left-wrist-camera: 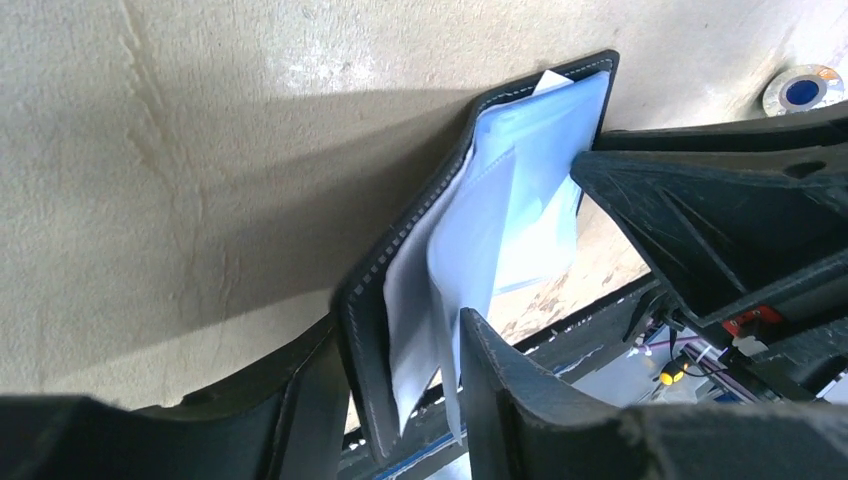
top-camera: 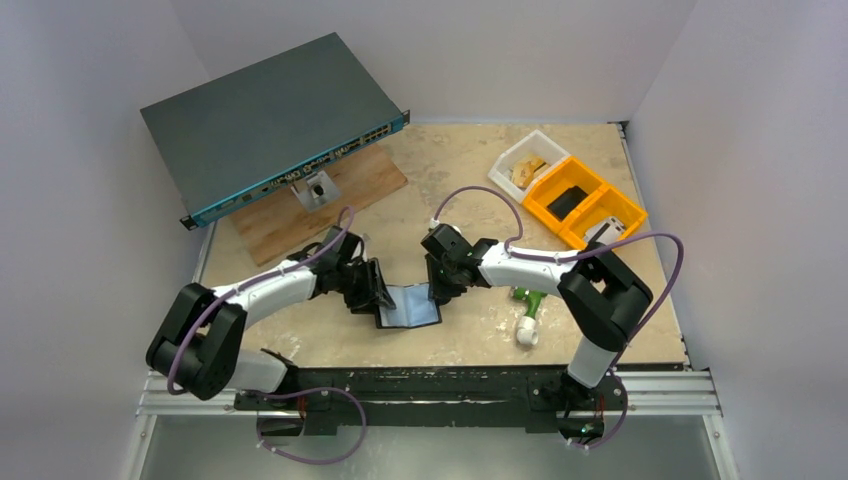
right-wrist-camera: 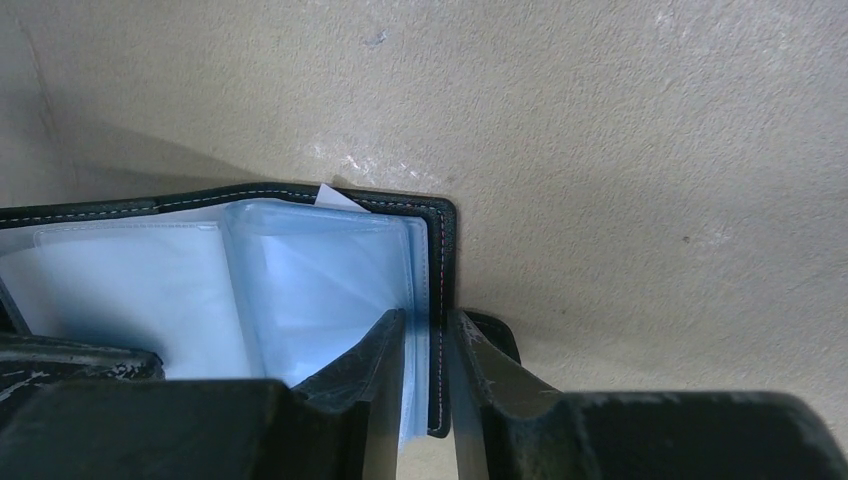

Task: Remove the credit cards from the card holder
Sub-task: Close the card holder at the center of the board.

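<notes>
The holder [right-wrist-camera: 441, 235] is seen lying open on the worktop [top-camera: 470, 190], near its front edge and midway between the two arms, with the pale blue leaves [top-camera: 410, 303] fanned up from its inside. The left arm [top-camera: 270, 285] is stretched inward from its base, elbow low at the outer side, wrist turned so that the left hand [left-wrist-camera: 400, 390] comes in at the holder's left end. Its fingers [left-wrist-camera: 520, 400] are set on either side of the black cover and the nearest pale leaves, and appear to be pressed against them. The right arm [top-camera: 530, 268] is bent high at the elbow and angled back toward the centre, and the right hand [right-wrist-camera: 425, 370] is brought down on the holder's right edge. There the stitched rim and one blue leaf are pinched in the narrow gap between its fingers [right-wrist-camera: 375, 385]. Whether the leaves are cards or clear sleeves cannot be told for certain.
</notes>
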Action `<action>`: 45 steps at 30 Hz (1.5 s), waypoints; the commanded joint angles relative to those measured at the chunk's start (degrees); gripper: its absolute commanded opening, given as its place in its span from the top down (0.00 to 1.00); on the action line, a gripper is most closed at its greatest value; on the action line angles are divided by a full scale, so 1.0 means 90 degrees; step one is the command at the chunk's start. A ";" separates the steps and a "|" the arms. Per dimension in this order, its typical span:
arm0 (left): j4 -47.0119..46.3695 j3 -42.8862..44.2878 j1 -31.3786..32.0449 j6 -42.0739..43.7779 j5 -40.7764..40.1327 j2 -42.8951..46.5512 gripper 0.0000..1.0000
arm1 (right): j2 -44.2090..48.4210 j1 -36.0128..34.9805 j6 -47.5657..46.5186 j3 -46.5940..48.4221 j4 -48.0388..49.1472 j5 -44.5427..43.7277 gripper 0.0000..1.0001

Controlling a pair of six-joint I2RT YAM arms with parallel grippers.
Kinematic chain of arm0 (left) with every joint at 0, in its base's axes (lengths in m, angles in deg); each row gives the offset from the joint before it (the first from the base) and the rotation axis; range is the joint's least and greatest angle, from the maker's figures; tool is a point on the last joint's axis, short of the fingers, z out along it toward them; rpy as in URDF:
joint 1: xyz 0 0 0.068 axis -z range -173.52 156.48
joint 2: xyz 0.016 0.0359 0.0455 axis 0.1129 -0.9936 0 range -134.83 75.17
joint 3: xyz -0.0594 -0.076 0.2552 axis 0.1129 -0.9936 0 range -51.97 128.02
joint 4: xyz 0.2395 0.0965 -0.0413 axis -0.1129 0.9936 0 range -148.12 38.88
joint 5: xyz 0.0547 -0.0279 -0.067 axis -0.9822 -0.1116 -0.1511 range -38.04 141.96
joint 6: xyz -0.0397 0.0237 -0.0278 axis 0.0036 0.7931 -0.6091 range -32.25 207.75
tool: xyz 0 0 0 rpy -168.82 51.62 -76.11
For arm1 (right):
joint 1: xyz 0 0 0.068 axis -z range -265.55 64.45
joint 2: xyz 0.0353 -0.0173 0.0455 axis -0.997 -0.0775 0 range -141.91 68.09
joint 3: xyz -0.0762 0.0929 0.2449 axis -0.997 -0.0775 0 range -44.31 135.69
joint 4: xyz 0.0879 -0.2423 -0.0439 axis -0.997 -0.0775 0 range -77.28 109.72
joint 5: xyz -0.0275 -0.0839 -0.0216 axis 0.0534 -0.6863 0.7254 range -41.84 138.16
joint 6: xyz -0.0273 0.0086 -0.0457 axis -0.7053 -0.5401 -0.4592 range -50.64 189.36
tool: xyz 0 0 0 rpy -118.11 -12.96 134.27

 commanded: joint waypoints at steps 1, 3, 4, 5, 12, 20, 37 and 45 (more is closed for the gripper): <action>0.0301 0.0306 0.0084 0.0074 -0.0164 0.0350 0.60 | -0.0165 -0.0038 0.0099 -0.0091 -0.0048 0.0123 0.79; 0.0397 0.0389 0.0128 0.0115 -0.0188 0.0387 0.63 | -0.0147 -0.0038 0.0143 -0.0080 0.0036 0.0194 0.78; 0.0423 0.0420 0.0153 0.0125 -0.0198 0.0386 0.66 | -0.0146 -0.0042 0.0175 -0.0075 0.0075 0.0202 0.77; 0.0443 0.0449 0.0173 0.0134 -0.0200 0.0377 0.69 | -0.0143 -0.0041 0.0192 -0.0079 0.0126 0.0343 0.76; 0.0633 0.0705 0.0347 0.0144 -0.0219 0.0404 0.73 | -0.0122 -0.0077 0.0433 -0.0047 0.0421 0.0737 0.69; 0.0801 0.1054 0.0524 0.0171 -0.0253 0.0366 0.56 | -0.0117 -0.0089 0.0704 -0.0030 0.0771 0.1035 0.67; 0.0630 0.1375 0.0711 0.0081 -0.0087 0.0057 0.46 | 0.0501 -0.0089 0.1018 -0.0004 0.0500 0.0754 0.66; 0.0535 0.1466 0.0727 0.0027 0.0062 -0.0020 0.44 | 0.1041 -0.0089 0.0998 0.0086 0.0053 0.0334 0.67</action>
